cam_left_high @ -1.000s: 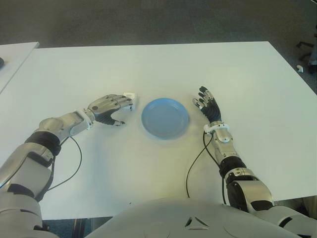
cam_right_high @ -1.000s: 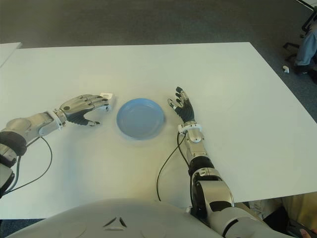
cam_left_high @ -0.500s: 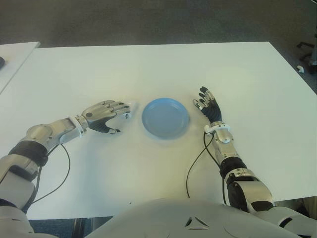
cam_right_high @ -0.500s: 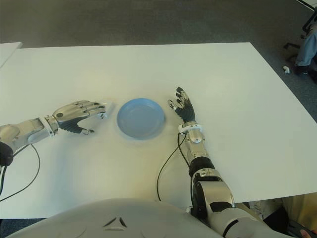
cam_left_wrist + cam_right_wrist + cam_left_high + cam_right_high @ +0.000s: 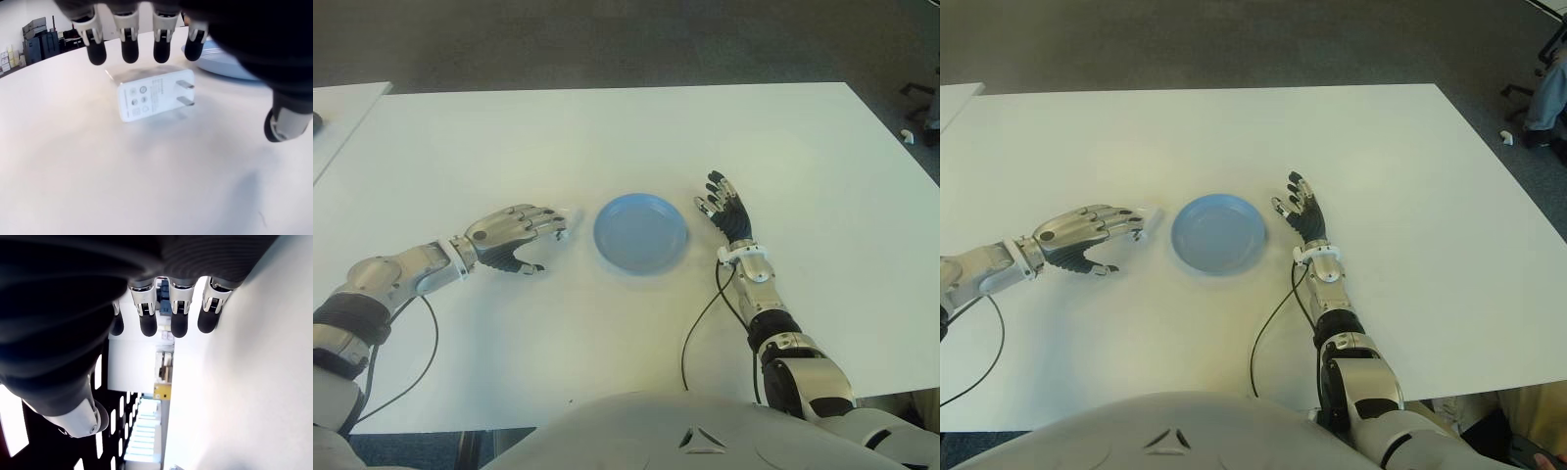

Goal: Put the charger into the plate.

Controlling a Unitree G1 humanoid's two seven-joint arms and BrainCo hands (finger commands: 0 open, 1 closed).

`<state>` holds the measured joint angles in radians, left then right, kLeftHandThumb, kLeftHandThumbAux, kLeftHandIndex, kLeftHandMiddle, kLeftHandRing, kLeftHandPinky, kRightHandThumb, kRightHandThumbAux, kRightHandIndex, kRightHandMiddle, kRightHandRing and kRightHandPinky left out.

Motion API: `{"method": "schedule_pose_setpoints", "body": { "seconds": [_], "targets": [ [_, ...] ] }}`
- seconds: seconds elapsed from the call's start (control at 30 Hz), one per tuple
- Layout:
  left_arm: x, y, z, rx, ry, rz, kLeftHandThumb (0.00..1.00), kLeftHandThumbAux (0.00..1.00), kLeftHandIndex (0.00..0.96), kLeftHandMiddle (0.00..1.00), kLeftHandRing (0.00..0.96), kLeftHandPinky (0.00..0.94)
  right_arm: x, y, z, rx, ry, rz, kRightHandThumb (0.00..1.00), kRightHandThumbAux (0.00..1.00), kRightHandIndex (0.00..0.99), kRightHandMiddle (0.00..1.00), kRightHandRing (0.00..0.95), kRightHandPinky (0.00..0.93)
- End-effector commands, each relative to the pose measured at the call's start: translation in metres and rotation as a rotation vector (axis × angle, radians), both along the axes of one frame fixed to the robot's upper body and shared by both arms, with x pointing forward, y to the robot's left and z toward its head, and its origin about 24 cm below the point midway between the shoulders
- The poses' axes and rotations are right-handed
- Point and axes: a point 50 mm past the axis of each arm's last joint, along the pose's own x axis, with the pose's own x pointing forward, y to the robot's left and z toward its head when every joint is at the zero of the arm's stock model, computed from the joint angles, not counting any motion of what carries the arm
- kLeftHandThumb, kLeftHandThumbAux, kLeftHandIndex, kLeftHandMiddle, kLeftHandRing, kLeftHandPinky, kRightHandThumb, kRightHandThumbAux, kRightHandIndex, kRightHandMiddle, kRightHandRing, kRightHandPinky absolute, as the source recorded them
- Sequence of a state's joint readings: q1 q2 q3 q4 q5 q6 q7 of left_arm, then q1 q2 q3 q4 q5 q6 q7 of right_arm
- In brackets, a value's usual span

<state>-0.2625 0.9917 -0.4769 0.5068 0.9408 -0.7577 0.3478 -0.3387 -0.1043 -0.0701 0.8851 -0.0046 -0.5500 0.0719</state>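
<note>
The white charger (image 5: 156, 100) lies flat on the white table (image 5: 607, 137), its two prongs pointing toward the plate. It also shows as a small white block (image 5: 567, 211) just left of the plate. The blue plate (image 5: 640, 233) sits mid-table with nothing in it. My left hand (image 5: 544, 242) hovers left of the charger, fingers spread and holding nothing, fingertips (image 5: 129, 51) over the charger. My right hand (image 5: 722, 203) shows right of the plate, fingers open, nothing in it.
A black cable (image 5: 698, 323) runs from my right wrist to the table's near edge, and another hangs from my left forearm (image 5: 421, 338). A second white table corner (image 5: 342, 108) stands at the far left. Dark floor lies beyond the far edge.
My left hand has drawn back to the left, away from the plate. The charger, at its fingertips a second ago, now lies free on the table slightly nearer me. The right hand has not moved.
</note>
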Motion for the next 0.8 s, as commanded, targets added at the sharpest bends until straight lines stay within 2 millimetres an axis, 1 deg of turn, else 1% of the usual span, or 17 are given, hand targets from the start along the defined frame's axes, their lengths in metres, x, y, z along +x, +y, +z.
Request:
{"method": "schedule_pose_setpoints", "body": {
  "seconds": [0.03,0.13,0.27,0.5,0.7,0.8],
  "targets": [
    [-0.005,0.002,0.006,-0.005,-0.021,-0.005,0.0,0.42,0.0,0.006,0.0,0.0,-0.008,-0.003,-0.014,0.008,0.078,-0.011,0.145,0.743,0.003,0.096,0.077,0.061],
    [-0.005,0.001,0.008,-0.011,-0.029,-0.006,0.0,0.417,0.0,0.007,0.0,0.0,-0.008,-0.003,-0.014,0.009,0.079,-0.011,0.146,0.746,0.001,0.097,0.077,0.056],
    [-0.005,-0.003,0.016,-0.044,-0.056,-0.016,0.0,0.415,0.0,0.01,0.0,0.0,-0.007,-0.003,-0.014,0.008,0.08,-0.013,0.148,0.752,0.0,0.098,0.079,0.059],
    [-0.003,-0.008,0.025,-0.07,-0.115,-0.017,0.0,0.416,0.0,0.009,0.0,0.0,-0.007,-0.004,-0.014,-0.007,0.076,-0.015,0.132,0.715,0.0,0.097,0.088,0.073],
    [0.011,-0.013,0.037,-0.11,-0.195,0.012,0.0,0.417,0.0,0.006,0.0,0.0,-0.006,-0.004,-0.013,-0.021,0.071,-0.016,0.119,0.696,0.0,0.096,0.091,0.068],
    [0.02,-0.015,0.042,-0.147,-0.263,0.048,0.012,0.415,0.0,0.006,0.0,0.0,-0.006,-0.004,-0.013,-0.029,0.068,-0.017,0.114,0.691,0.0,0.097,0.092,0.065]
  ]
}}
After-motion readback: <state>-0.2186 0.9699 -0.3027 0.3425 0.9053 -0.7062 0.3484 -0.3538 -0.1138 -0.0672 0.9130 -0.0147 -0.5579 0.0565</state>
